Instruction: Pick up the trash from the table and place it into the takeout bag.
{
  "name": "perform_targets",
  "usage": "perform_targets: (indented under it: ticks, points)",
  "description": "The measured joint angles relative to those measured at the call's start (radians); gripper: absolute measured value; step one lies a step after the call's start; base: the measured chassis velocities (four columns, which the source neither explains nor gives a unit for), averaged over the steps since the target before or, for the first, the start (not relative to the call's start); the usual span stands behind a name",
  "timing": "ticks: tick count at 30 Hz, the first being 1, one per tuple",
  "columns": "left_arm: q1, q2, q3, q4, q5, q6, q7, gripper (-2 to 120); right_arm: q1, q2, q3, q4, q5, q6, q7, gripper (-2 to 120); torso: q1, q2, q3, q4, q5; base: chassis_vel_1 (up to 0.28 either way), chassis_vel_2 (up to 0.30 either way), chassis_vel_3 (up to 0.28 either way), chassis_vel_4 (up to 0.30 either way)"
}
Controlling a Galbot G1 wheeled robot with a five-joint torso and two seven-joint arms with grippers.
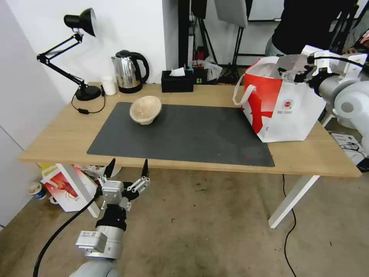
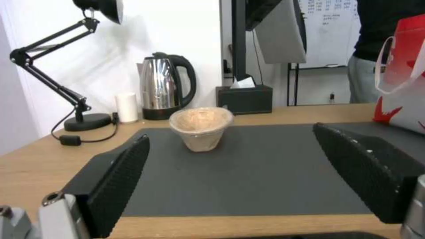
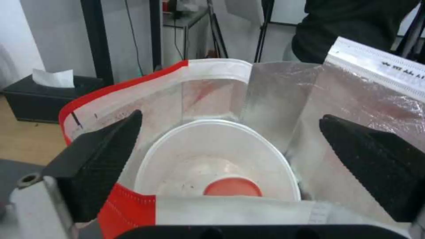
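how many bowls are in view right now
2: a tan pulp bowl on the dark grey mat, and a large white round bowl inside the red-and-white takeout bag; more may be hidden.

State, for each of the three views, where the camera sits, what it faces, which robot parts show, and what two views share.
Head view: high, facing down at the table; left claw low, right arm at the takeout bag.
Left wrist view: table height, facing the tan bowl between open fingers.
Right wrist view: above the bag, white bowl inside.
Shared: tan bowl, head and left wrist.

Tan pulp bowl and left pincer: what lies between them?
Only bare dark mat and the table edge, per the left wrist view, between tan pulp bowl and open left pincer.
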Motion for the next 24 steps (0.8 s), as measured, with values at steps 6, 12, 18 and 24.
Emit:
perform_targets:
  ticks: [6, 12, 18, 24]
  points:
    - [0.002, 0.000, -0.008, -0.008, -0.002, 0.000, 0.000, 93, -0.012, -0.010, 0.044, 0.055, 0.046, 0.037, 0.000, 100, 0.000, 0.000, 0.000, 0.0002, 0.0000, 0.000, 0.000, 0.000, 0.000]
    - [0.005, 0.000, -0.014, -0.011, -0.005, 0.000, -0.001, 93, -0.047, -0.019, 0.109, 0.149, 0.091, 0.169, 0.016, 100, 0.000, 0.000, 0.000, 0.0002, -0.0003, 0.000, 0.000, 0.000, 0.000]
    - [0.008, 0.000, -0.016, -0.015, -0.016, 0.000, -0.003, 93, -0.208, -0.027, 0.239, 0.319, 0.100, 0.362, 0.070, 100, 0.000, 0.000, 0.000, 0.0001, 0.0000, 0.000, 0.000, 0.000, 0.000]
    - [0.007, 0.000, -0.019, -0.016, -0.017, 0.001, -0.004, 93, -0.383, 0.015, 0.361, 0.502, 0.040, 0.426, 0.202, 100, 0.000, 0.000, 0.000, 0.0004, -0.0003, 0.000, 0.000, 0.000, 0.000]
